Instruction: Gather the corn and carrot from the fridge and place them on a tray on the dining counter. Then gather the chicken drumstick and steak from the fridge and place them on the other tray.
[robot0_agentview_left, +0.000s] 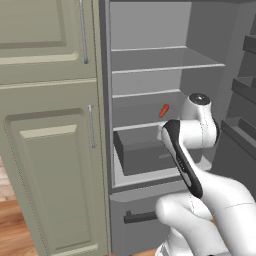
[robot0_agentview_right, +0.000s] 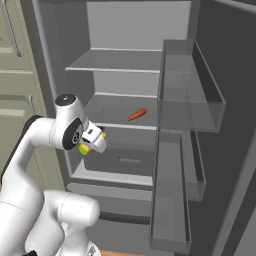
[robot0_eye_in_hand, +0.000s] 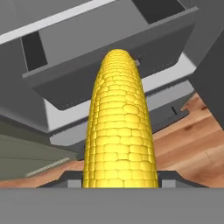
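1. Corn (robot0_eye_in_hand: 119, 127) sits clamped in my gripper (robot0_agentview_right: 92, 142), cob running lengthwise away from the hand, in front of the open fridge (robot0_agentview_right: 125, 30).
2. Carrot (robot0_agentview_right: 137, 115) lies on the middle fridge shelf (robot0_agentview_right: 107, 112), far behind my hand.
3. Drawer (robot0_agentview_left: 142, 152) below that shelf is pushed in, near the corn's tip.

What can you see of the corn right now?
The corn is a bright yellow cob with neat rows of kernels and a rounded tip, no husk showing. The pincer is shut on it, and the cob points away along the hand toward the fridge's drawer. In the right base view only yellow-green bits peek out beside the hand. It touches nothing else.
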